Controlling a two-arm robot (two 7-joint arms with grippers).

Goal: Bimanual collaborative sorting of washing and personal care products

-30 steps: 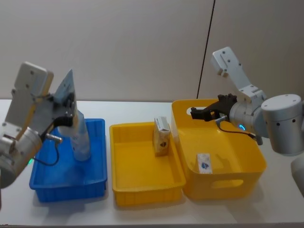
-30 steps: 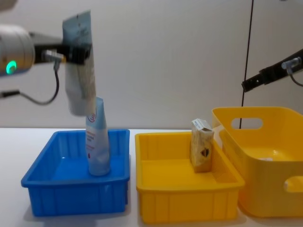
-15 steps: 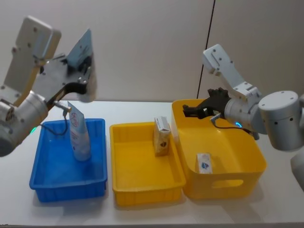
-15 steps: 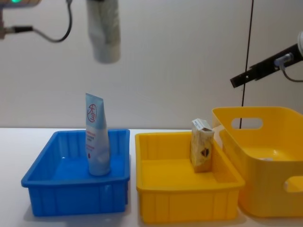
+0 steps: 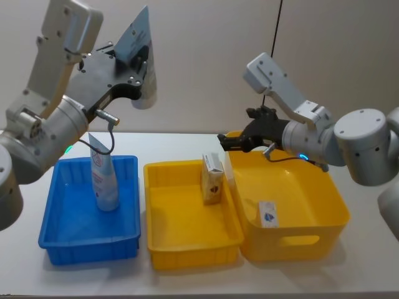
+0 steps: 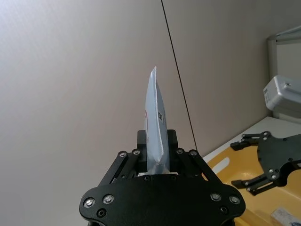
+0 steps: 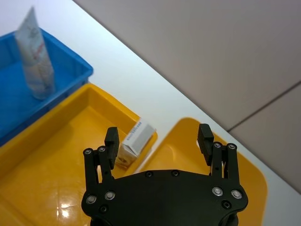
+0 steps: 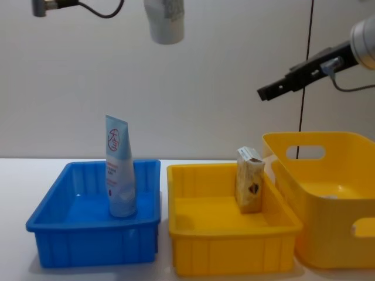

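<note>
A pale blue-and-white squeeze tube (image 5: pixel 141 55) (image 6: pixel 155 121) (image 8: pixel 164 21) hangs high in the air, above the gap between the two trays, and my left gripper (image 5: pixel 131 70) (image 6: pixel 157 157) is shut on its edge. Another pale-blue squeeze tube (image 5: pixel 103 182) (image 8: pixel 119 174) (image 7: pixel 35 60) stands upright in the blue tray (image 5: pixel 87 242). A tan box (image 5: pixel 212 179) (image 8: pixel 249 180) (image 7: pixel 134 141) stands at the right side of the yellow tray (image 5: pixel 193 250). My right gripper (image 5: pixel 233 141) (image 7: pixel 159 134) (image 8: pixel 267 92) hovers open above that box, holding nothing.
A big yellow handled basket (image 5: pixel 300 240) (image 8: pixel 328 246) stands at the right, touching the yellow tray, with a small white pack (image 5: pixel 268 213) inside. The three containers sit in a row on the white table, with a plain wall behind.
My left arm has lifted its tube up from beside the other tube and carried it right. My right gripper has moved left from over the basket to above the tan box.
</note>
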